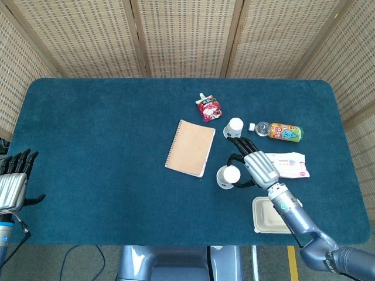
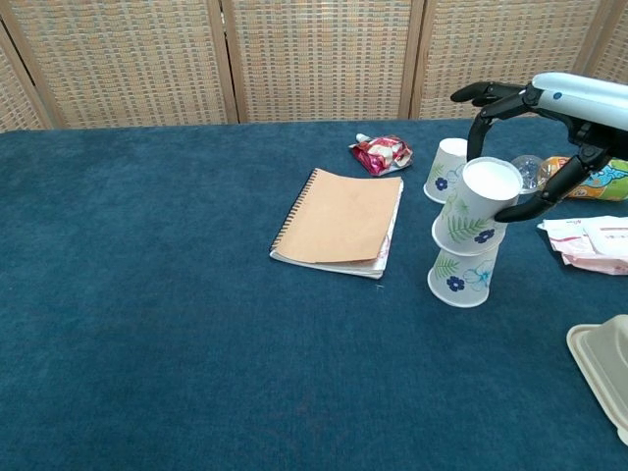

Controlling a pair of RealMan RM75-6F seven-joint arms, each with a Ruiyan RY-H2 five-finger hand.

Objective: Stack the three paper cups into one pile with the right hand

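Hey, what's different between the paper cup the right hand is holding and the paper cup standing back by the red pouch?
The held cup is gripped by the right hand and tilted, its rim lowered over another cup; the far cup stands alone, upside down on the table, untouched. The held cup shows green leaf prints; the far cup shows a blue flower. Both are white paper cups with the base uppermost.

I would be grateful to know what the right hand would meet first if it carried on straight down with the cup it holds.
Probably the cup standing on the table: the right hand holds the held cup tilted just above it, though the exact alignment is unclear.
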